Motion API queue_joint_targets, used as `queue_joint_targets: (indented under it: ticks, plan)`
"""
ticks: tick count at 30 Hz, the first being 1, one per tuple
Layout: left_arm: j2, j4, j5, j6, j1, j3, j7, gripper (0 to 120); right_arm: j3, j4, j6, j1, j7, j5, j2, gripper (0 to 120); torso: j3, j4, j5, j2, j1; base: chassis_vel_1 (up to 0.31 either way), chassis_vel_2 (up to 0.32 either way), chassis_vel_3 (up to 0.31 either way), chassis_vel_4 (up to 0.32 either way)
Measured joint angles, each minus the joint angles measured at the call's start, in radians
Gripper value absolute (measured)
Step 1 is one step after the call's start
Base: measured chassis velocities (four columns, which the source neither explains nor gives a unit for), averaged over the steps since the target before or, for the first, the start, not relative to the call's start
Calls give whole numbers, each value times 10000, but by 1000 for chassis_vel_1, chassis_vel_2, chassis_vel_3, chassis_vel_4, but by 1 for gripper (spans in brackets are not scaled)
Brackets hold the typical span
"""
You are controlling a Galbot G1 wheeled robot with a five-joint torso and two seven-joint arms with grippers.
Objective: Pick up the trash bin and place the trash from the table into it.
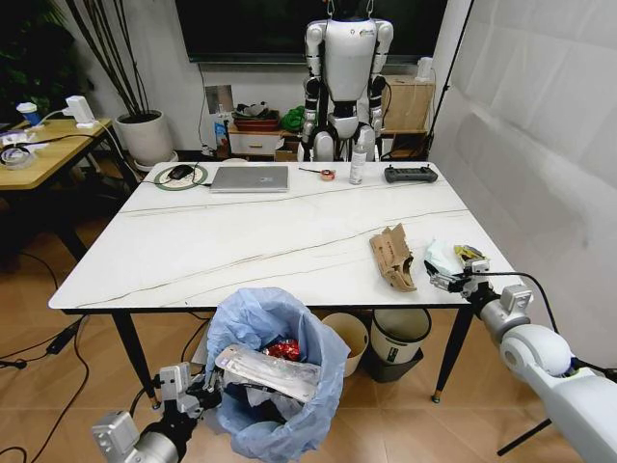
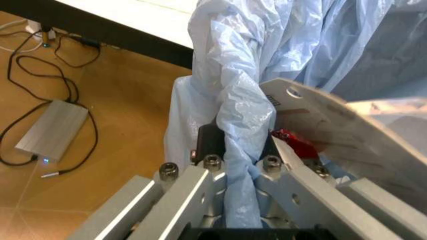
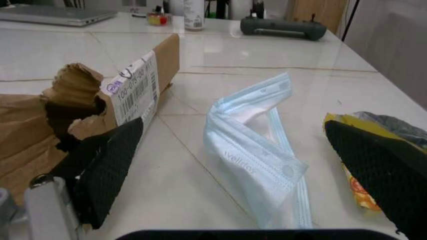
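The trash bin (image 1: pixel 275 371), lined with a crinkled light-blue bag, hangs below the table's (image 1: pixel 212 241) front edge. My left gripper (image 2: pixel 240 150) is shut on its bagged rim (image 2: pixel 237 115). Inside lie a crushed red wrapper (image 2: pixel 297 144) and flat clear packaging (image 2: pixel 333 125). My right gripper (image 1: pixel 451 278) stands open low over the table's front right corner. A light-blue face mask (image 3: pixel 257 150) lies between its black finger pads (image 3: pixel 107 165). A yellow wrapper (image 3: pixel 353 185) sits by the other pad, and torn brown cardboard (image 3: pixel 100 95) lies beside the gripper (image 3: pixel 233 129).
A silver laptop (image 1: pixel 250 178), tape roll (image 1: pixel 327 174), bottle (image 1: pixel 358 162) and black controller (image 1: pixel 410 174) line the far edge. A cream bin (image 1: pixel 349 338) and a black-rimmed white bin (image 1: pixel 400 333) stand under the table. A humanoid robot (image 1: pixel 347 77) stands behind it.
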Motion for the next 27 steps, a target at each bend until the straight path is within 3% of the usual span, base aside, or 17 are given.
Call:
queue_joint_targets:
  ticks: [10,27]
  plan:
    - [-43,35,-74,4,-52,-70,-41,0,-390,-1158,18,748,-719,122,198,99,0,1,0,0,0,0,0,0,0]
    - [-85,57,-94,29,-95,-78,-80,0,-540,-1514,113,870,-1269,368,220,42,0,0,-2,0,-1,0,0,0,0]
